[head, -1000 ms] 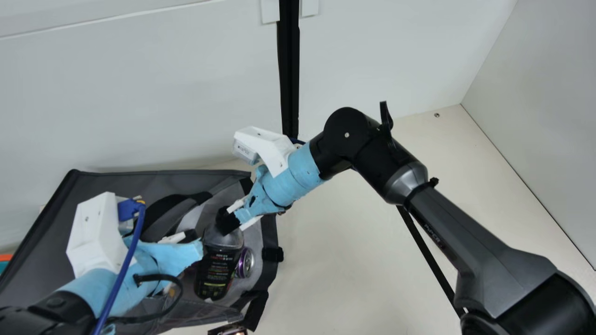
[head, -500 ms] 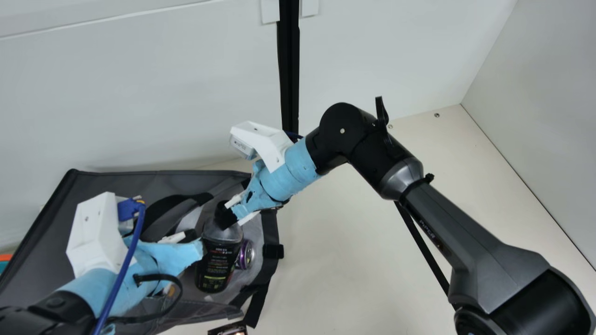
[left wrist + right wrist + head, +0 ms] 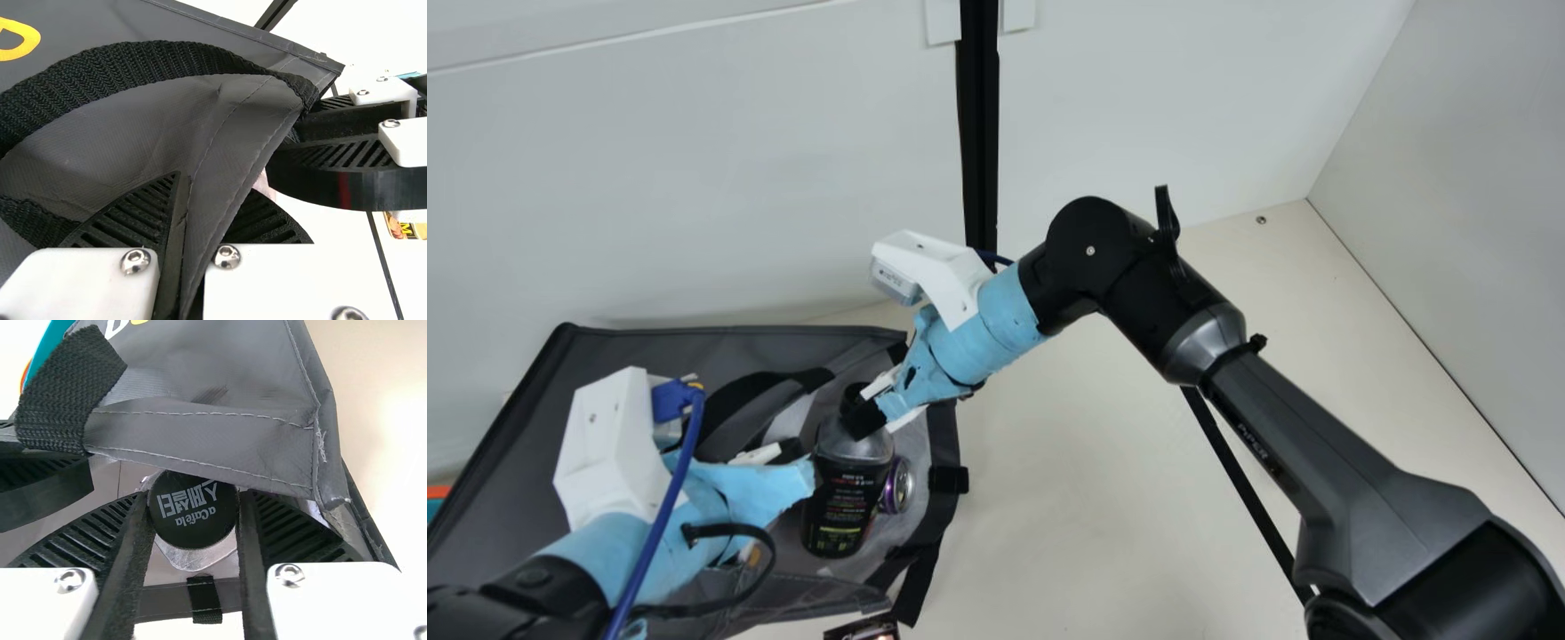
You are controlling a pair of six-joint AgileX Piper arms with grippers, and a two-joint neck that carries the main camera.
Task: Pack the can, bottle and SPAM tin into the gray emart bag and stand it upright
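Note:
In the main view, my left gripper (image 3: 800,455) is over the gray emart bag (image 3: 640,342); in the left wrist view this gripper (image 3: 185,233) is shut on the bag's stitched edge (image 3: 230,163). My right gripper (image 3: 863,411) is shut on the capped neck of the dark bottle (image 3: 843,498), inside the open bag. The right wrist view has the black cap (image 3: 192,528) pinched in the right gripper (image 3: 193,503), under a bag flap. Beside the bottle lies the purple can (image 3: 896,486). Part of a yellow printed item, seemingly the SPAM tin (image 3: 400,227), shows in the left wrist view.
A black strap with a buckle (image 3: 948,480) runs along the bag's right edge. A small dark object (image 3: 863,629) is cut off at the main view's bottom edge. White panels stand behind the cream table (image 3: 1067,498), which extends to the right.
My right gripper has shifted slightly up in the main view, swaying left and then back right. The bottle has moved up a little with it. My left arm has kept still.

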